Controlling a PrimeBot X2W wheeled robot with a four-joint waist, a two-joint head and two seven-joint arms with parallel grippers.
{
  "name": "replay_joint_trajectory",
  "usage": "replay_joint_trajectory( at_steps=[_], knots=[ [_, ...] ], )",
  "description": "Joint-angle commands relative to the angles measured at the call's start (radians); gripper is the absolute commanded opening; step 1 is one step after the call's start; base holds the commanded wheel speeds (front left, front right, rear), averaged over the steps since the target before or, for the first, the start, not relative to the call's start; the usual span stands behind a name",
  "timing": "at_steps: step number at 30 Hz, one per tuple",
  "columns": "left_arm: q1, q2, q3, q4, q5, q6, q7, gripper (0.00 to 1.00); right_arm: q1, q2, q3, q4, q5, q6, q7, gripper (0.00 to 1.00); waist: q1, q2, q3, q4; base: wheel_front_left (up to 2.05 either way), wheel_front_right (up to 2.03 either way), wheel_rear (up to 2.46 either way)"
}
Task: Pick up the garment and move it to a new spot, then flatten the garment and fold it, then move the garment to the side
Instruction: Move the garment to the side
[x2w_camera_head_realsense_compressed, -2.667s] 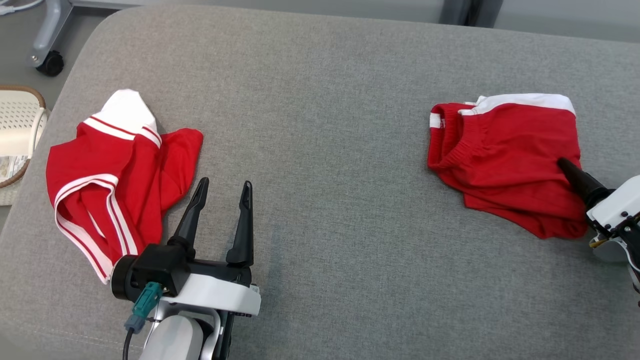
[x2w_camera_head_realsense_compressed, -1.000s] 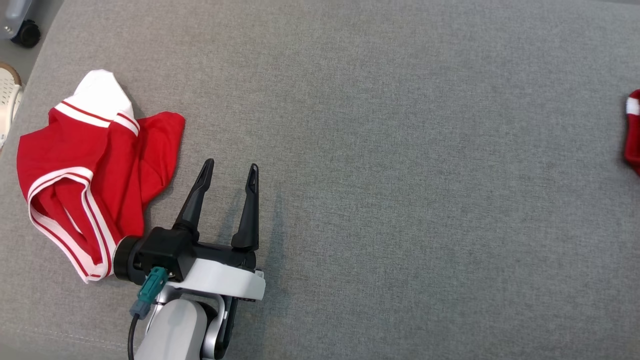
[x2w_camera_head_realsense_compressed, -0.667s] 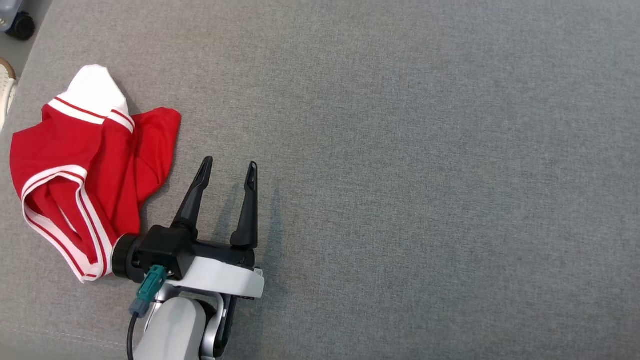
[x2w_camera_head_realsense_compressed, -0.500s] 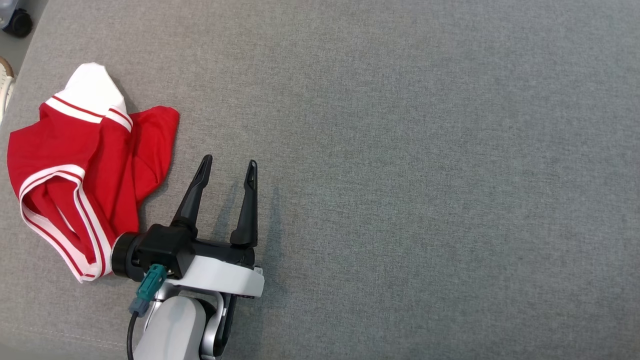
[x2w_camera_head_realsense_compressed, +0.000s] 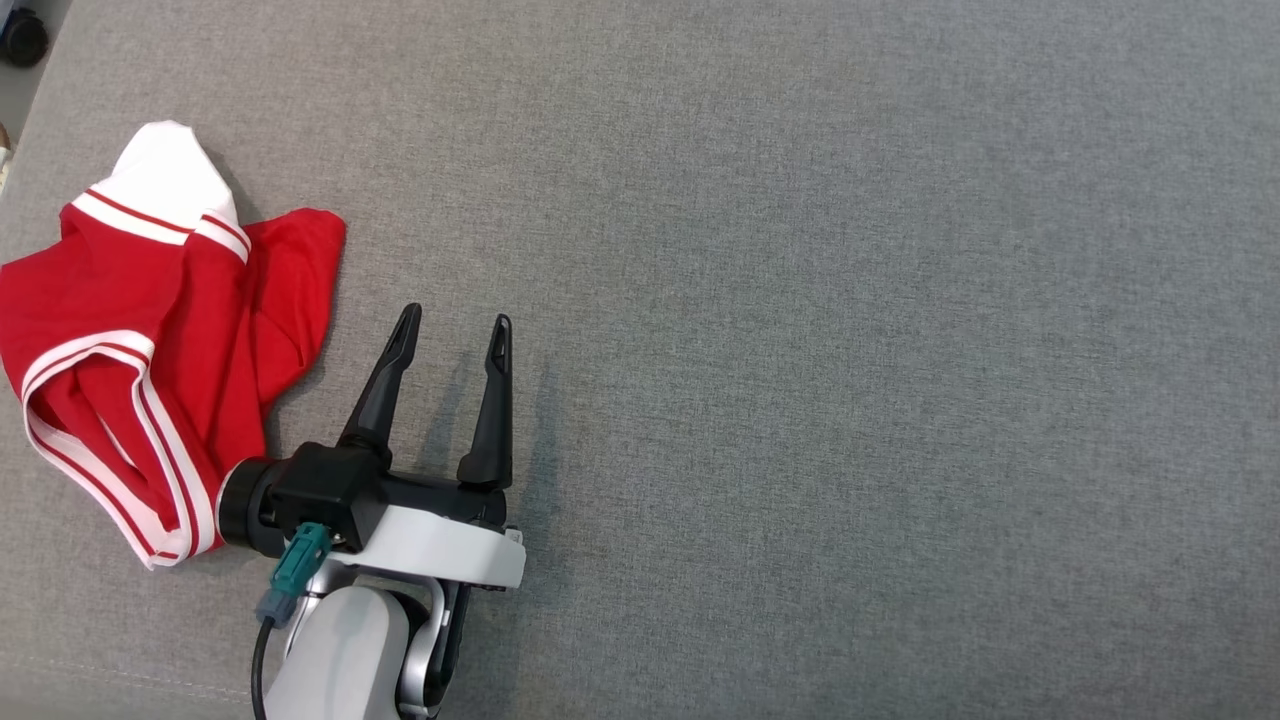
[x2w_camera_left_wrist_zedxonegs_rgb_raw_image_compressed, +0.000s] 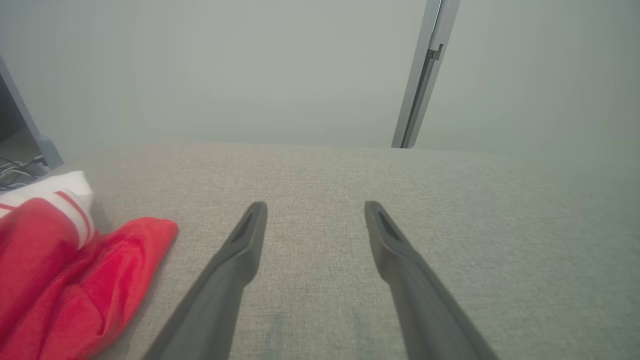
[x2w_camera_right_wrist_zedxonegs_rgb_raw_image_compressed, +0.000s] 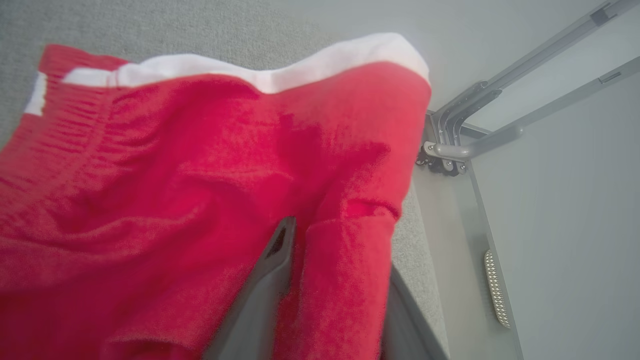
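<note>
The garment (x2w_camera_right_wrist_zedxonegs_rgb_raw_image_compressed: 150, 200) is soft red cloth with a white band (x2w_camera_right_wrist_zedxonegs_rgb_raw_image_compressed: 300, 70) along one edge. It lies rumpled on the grey cushion (x2w_camera_head_realsense_compressed: 800, 350), close to the cushion's edge, and a metal frame (x2w_camera_right_wrist_zedxonegs_rgb_raw_image_compressed: 475, 135) stands just past that edge.

We judge it light and limp. It will sag and trail from any single hold, and its layers may slide apart, so one pinch could lift only the upper layer. The band looks like the firmest part, and we would hold there or at a corner when flattening. For the carry, a thick fold near the middle will do.

Our right gripper (x2w_camera_right_wrist_zedxonegs_rgb_raw_image_compressed: 340, 250) is on such a fold. A ridge of red cloth stands between its fingers, one finger (x2w_camera_right_wrist_zedxonegs_rgb_raw_image_compressed: 267, 285) bare and the other mostly covered, and we read them as pressed onto that ridge. We cannot tell whether the garment is off the cushion.

Our left gripper (x2w_camera_head_realsense_compressed: 454, 318) hangs low over the near left of the cushion, fingers spread wide and holding nothing. Just to its left lies a striped cloth (x2w_camera_head_realsense_compressed: 150, 330), also red with white trim, bunched at the left edge. The gripper's body meets the cloth's near corner in the head view, but we cannot tell if they touch.

We would set the garment down toward the cushion's right side, well apart from the striped cloth.
</note>
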Motion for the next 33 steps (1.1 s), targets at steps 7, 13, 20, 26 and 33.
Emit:
replay_joint_trajectory(
  at_steps=[7,13,20,26,33],
  knots=[
    [-0.009,0.004,-0.001,0.006,0.007,0.003,-0.001,1.00,-0.025,-0.013,-0.011,0.005,-0.055,0.000,-0.010,1.00,0.0000,0.0000,-0.016,-0.006,0.00,0.00,0.00],
    [0.001,0.004,-0.006,0.011,-0.008,0.007,-0.001,1.00,-0.060,-0.011,-0.029,0.005,-0.106,0.000,-0.037,1.00,0.0000,0.0000,-0.048,-0.011,0.00,0.00,0.00],
    [0.015,0.004,0.003,0.013,-0.015,0.008,-0.001,1.00,-0.130,0.064,-0.021,0.004,-0.185,0.000,-0.106,1.00,0.0000,0.0000,-0.102,-0.022,0.00,0.00,0.00],
    [0.041,0.004,0.034,0.012,-0.013,0.004,-0.001,1.00,-0.140,0.171,-0.034,-0.054,-0.164,0.000,-0.180,1.00,0.0000,0.0000,-0.168,-0.044,0.00,0.00,0.00],
    [0.081,0.004,0.094,0.002,0.001,0.002,-0.001,1.00,-0.038,0.268,-0.050,-0.231,-0.088,0.000,-0.215,1.00,0.0000,0.0000,-0.248,-0.078,0.00,0.00,0.00]
  ],
)
